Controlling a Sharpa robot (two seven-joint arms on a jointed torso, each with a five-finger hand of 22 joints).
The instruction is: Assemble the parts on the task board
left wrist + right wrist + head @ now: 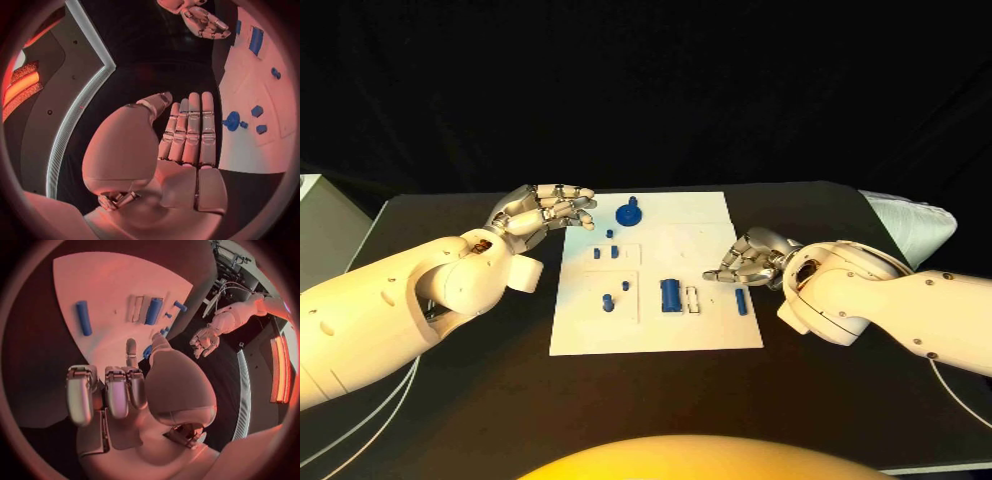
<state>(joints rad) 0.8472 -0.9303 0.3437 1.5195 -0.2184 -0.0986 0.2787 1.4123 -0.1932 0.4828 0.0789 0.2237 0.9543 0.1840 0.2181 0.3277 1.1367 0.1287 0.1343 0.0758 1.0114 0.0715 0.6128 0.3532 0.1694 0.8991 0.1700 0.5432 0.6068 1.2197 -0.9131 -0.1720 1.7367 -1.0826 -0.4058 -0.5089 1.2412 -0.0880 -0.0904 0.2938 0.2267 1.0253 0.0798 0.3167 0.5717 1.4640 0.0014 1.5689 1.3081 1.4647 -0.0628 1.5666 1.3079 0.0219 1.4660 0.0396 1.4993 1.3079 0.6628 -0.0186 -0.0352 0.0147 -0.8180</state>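
The white task board point(682, 225) lies in the middle of the black table. On it are a blue round knob point(629, 213) at the far left, several small blue pieces point(607, 302), a blue block point(672, 295) and a blue rod point(740, 301). My left hand point(545, 210) hovers just off the board's far left corner, beside the knob point(232, 121); its fingers point(190, 130) lie straight with the thumb apart, holding nothing. My right hand point(750, 260) is at the board's right edge, above the rod point(83, 317), with fingers point(115, 390) curled in, one stretched out, and nothing in them.
A pale box point(322, 225) stands off the table's left side and a white object point(913, 222) lies at its far right edge. Bare black table point(661, 400) stretches between the board and me.
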